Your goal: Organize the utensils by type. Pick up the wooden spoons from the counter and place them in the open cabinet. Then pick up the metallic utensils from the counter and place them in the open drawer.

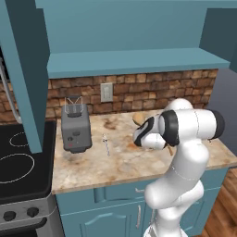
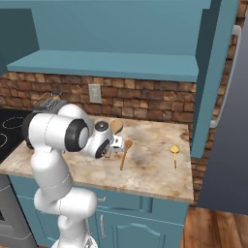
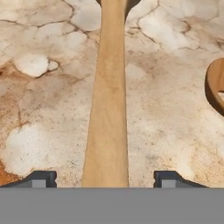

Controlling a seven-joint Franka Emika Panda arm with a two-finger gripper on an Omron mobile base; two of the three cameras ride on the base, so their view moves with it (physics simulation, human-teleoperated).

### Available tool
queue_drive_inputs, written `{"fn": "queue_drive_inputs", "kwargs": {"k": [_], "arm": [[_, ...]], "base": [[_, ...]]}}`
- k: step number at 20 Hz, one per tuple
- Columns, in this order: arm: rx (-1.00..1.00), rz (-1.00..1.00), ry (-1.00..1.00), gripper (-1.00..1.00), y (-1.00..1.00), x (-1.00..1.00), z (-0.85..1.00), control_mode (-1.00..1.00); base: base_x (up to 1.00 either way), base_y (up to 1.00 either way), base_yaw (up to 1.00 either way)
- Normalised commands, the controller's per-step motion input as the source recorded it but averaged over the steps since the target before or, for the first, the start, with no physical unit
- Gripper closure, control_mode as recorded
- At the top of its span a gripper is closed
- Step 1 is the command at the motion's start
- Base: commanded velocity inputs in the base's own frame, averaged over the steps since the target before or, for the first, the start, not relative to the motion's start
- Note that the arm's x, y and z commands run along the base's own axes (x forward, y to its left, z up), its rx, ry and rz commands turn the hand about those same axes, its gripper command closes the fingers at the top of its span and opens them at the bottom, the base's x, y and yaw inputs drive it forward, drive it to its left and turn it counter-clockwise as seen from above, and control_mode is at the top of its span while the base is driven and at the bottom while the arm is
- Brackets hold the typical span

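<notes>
Hovering low over the worktop (image 3: 48, 92), the pincer (image 3: 105, 178) stands spread, its two dark fingertips (image 3: 40, 178) set on either side of the larger wooden spoon's handle (image 3: 108, 100) with pale stone showing between each tip and the wood, so nothing is grasped; the handle runs straight up the hand view and lies flat on the marbled stone; at the right edge of that view curves the rim of the smaller wooden spoon's bowl (image 3: 215, 85). In the right base view the smaller wooden spoon (image 2: 125, 154) lies just beside the hand, the larger spoon's bowl (image 2: 116, 126) shows past the wrist toward the brick wall, and a yellow-ended utensil (image 2: 175, 152) lies well apart to the right; in the left base view a thin silver utensil (image 1: 106, 143) lies between the arm and a grey toaster (image 1: 75, 127); above the worktop hangs the open cabinet (image 1: 134, 60) with its flat teal shelf, its door (image 2: 213, 77) swung out at the right.
</notes>
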Motion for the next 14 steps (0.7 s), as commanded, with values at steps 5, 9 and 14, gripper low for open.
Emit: {"fn": "queue_drive_inputs", "kwargs": {"k": [5,9,14], "arm": [[0.00,-0.02,0.00,1.00,0.05,0.12,-0.56,-1.00],[0.00,-0.17,-0.08,1.00,0.33,0.00,-0.44,-1.00],[0.01,-0.24,-0.15,1.00,0.14,0.00,-0.20,-1.00]], "base": [[0.00,0.00,0.00],[0.00,0.00,0.00],[0.00,0.00,0.00]]}}
